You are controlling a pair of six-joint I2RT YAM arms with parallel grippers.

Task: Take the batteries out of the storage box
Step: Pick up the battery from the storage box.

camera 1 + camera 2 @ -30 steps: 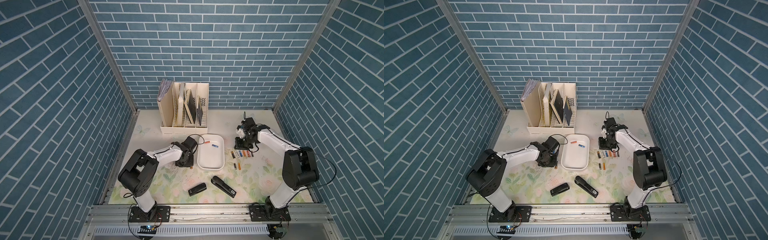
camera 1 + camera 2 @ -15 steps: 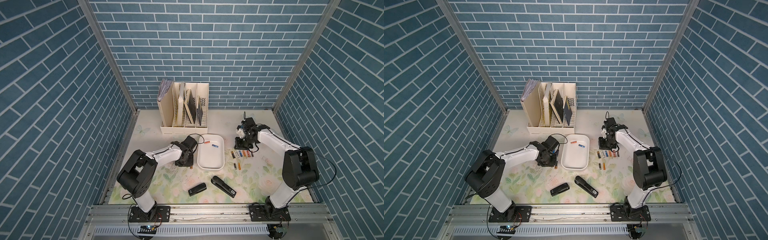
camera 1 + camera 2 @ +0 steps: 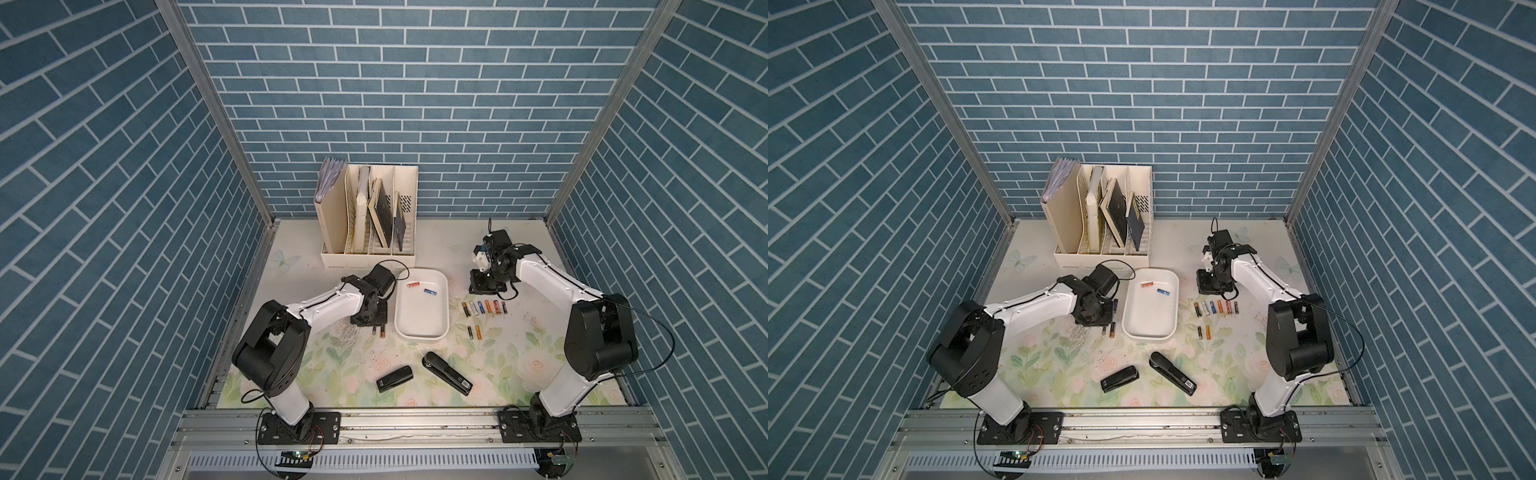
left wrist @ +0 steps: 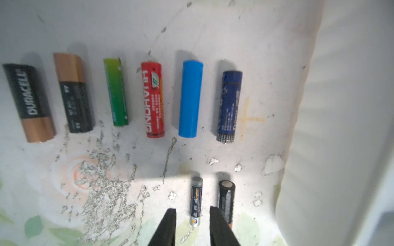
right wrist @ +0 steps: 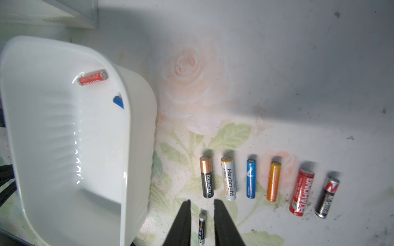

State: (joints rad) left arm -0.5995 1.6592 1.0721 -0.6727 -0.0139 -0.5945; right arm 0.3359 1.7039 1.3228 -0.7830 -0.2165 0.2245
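A red battery [image 3: 412, 284] and a blue battery [image 3: 430, 291] are lying crosswise at the box's [image 3: 420, 336] far end. The left gripper [image 4: 192, 209] and right gripper [image 5: 202, 201] are hovering either side, about equally near, jaws slightly spread, pinching nothing.

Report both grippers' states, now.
Left gripper: open, gripping nothing; a slim blue-and-orange battery lies on the table below its fingers.
Right gripper: open, gripping nothing; a slim dark battery lies on the table well below its fingers.

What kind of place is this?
Probably a robot test booth: two white-and-black robot arms bolted to a metal rail, blue brick-patterned walls close around a flowery tabletop, and a cream file holder with books.
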